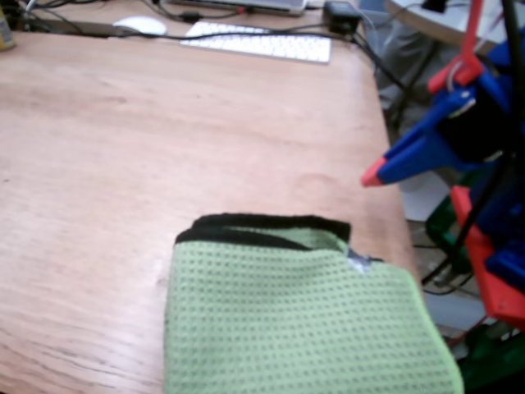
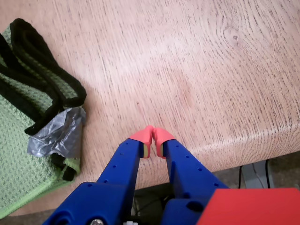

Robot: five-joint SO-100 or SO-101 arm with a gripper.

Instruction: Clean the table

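Table [image 1: 164, 139], green cloth [image 1: 295, 320] cropped, pincer [image 2: 153, 136] closed

Most of the table [image 1: 164, 139] lay bare and open to passage. A folded green cloth [image 1: 295, 320] took up the near right corner, a keyboard [image 1: 258, 41] and mouse [image 1: 139, 25] lined the far edge, and the pincer [image 2: 153, 140] hung closed over the rounded edge.
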